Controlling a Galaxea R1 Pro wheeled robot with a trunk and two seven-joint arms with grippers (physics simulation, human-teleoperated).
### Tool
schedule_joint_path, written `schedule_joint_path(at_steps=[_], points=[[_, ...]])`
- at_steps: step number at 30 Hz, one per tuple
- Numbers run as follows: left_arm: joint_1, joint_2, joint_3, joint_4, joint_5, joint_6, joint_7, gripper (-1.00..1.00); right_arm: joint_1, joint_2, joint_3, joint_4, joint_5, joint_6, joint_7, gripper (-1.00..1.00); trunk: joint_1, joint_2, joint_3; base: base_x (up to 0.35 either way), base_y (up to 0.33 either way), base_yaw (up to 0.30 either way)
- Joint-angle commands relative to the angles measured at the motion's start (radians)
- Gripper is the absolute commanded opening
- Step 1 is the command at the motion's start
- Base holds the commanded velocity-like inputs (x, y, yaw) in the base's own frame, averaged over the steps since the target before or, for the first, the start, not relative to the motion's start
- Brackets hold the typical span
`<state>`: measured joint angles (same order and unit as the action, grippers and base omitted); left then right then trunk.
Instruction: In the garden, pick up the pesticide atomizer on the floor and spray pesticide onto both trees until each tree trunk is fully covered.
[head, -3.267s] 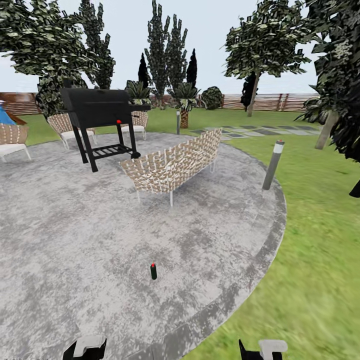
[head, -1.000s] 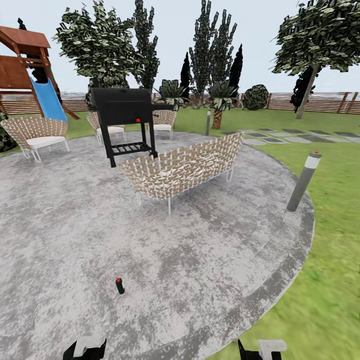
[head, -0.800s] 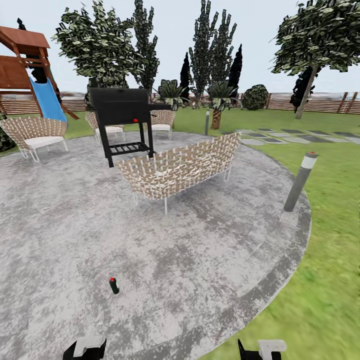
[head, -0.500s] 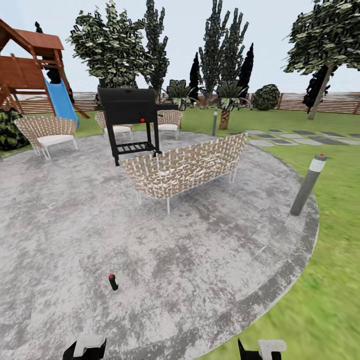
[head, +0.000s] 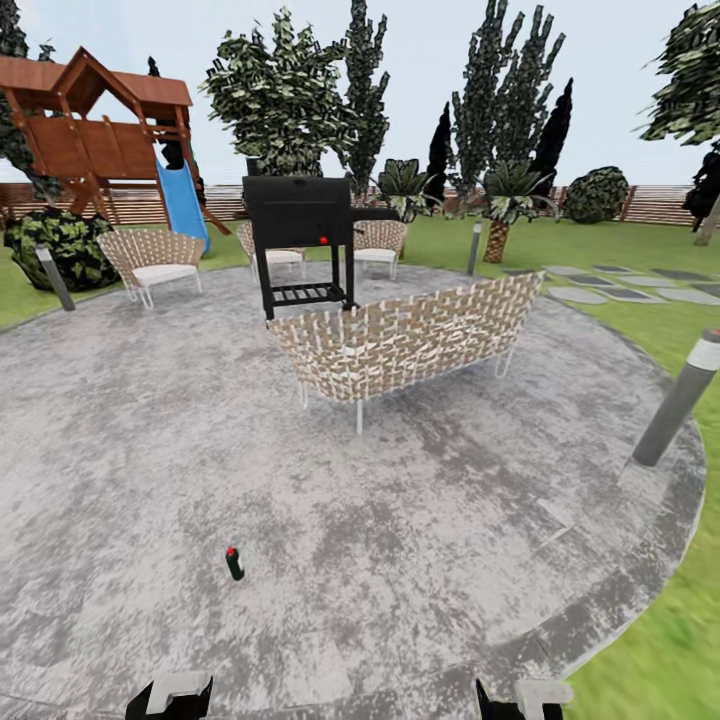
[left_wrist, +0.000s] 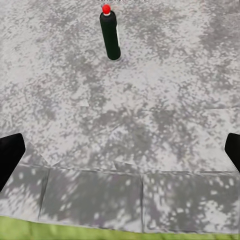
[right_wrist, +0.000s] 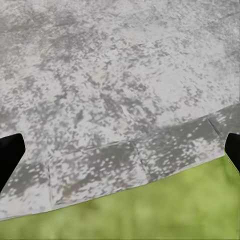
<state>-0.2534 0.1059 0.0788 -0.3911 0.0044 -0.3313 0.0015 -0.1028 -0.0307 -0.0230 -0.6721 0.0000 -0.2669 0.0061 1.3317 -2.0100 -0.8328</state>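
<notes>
The pesticide atomizer (head: 234, 563), a small dark bottle with a red cap, stands upright on the grey paving (head: 150, 450), ahead of me and a little to the left. My left gripper (head: 170, 695) is at the bottom edge of the head view, just short of the bottle. In the left wrist view the atomizer (left_wrist: 109, 35) stands beyond the left gripper (left_wrist: 120, 155), whose fingers are wide apart and hold nothing. My right gripper (head: 522, 697) is low at the right, and the right gripper (right_wrist: 120, 152) is open over the paving's rim. A leafy tree (head: 695, 80) with a pale trunk is cut off at the far right.
A wicker sofa (head: 410, 335) and a black grill (head: 300, 235) stand mid-patio, with wicker chairs (head: 155, 262) behind. A grey bollard light (head: 680, 400) marks the paving's right rim by the lawn (head: 660, 660). A wooden playset with a blue slide (head: 183, 205) and the slat fence (head: 655, 203) lie farther back.
The whole picture has shifted right, so the camera has turned left: the playset has come into view. The atomizer still stands in its place. Both grippers are as before.
</notes>
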Motion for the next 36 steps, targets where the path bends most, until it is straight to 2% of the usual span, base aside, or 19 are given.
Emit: schedule_joint_path(at_steps=[1,19,36], points=[[0.0,0.0,0.0,0.0,0.0,0.0,0.0,1.0,0.0,0.0,0.0,0.0,0.0,0.0,0.0,1.0,0.0,0.0,0.0,0.24,-0.226,0.277],[0.0,0.0,0.001,0.0,0.0,0.0,0.0,1.0,0.0,0.0,0.0,-0.001,0.0,0.0,0.0,1.0,0.0,0.0,0.0,0.231,-0.203,0.277],[0.0,-0.007,-0.001,0.002,-0.002,0.0,-0.003,1.0,0.0,0.0,0.0,-0.001,0.0,0.0,0.0,1.0,0.0,0.0,0.0,0.009,-0.005,0.277]])
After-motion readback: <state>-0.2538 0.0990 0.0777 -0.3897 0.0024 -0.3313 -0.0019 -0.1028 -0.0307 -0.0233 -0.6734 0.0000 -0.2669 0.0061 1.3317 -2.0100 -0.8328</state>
